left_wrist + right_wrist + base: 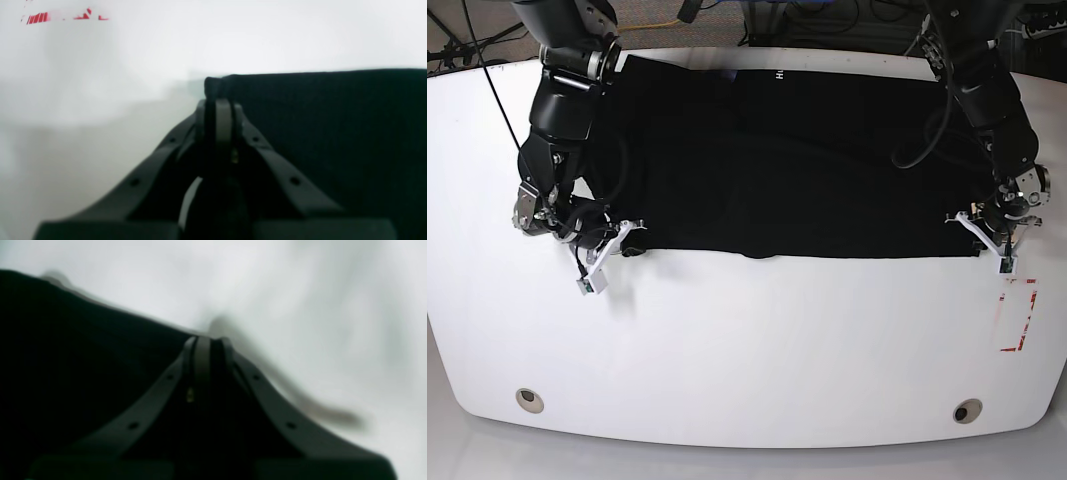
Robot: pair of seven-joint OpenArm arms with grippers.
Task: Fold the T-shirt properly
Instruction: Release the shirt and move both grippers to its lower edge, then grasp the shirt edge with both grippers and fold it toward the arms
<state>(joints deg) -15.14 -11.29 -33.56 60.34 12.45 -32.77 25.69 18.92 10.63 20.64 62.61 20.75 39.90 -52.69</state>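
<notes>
- Left claw (993, 240) sits near the right edge of the white surface (757, 340) as the base view shows it, with its fingers pressed together on the near corner of the T-shirt (787, 160).
- Seen from the left wrist, the left claw (220, 100) pinches a bunched corner of black cloth, and the T-shirt (333, 133) stretches away to that view's right.
- Right claw (612, 243) sits near the opposite edge of the surface and pinches the other near corner.
- Seen from the right wrist, the right claw (208, 341) is closed on the cloth edge, and the T-shirt (66, 356) fills that view's left side.
- Lying flat as a wide black band, the T-shirt has its long axis running from one side edge of the surface to the other.
- White collar lettering (780, 75) lies at the far edge of the surface.
- Both claws hold the near hem, so the body of the T-shirt lies beyond them, toward the far edge.
- Neither arm is nearer; each holds its own corner.
- By my judgement, the coming pull depends on both corners travelling together toward the near edge.
</notes>
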